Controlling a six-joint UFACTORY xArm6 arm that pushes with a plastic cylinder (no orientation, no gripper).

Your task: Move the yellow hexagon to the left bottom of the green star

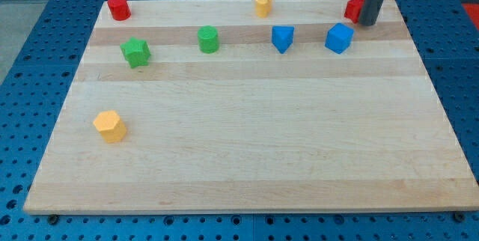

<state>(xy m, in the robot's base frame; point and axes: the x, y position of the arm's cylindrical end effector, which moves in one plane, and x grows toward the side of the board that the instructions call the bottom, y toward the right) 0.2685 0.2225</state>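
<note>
The yellow hexagon (110, 126) lies near the board's left edge, toward the view's bottom left. The green star (135, 52) sits above it and slightly to the right, in the upper left part of the board. My tip (367, 23) is at the view's top right, far from both, touching or right next to a red block (354, 7) that the rod partly hides.
A red cylinder (118, 7) is at the top left corner. A green cylinder (208, 39) stands right of the star. A yellow heart-like block (263, 4) is at the top middle. Two blue blocks (282, 38) (339, 38) lie toward the upper right. The wooden board (247, 159) rests on blue pegboard.
</note>
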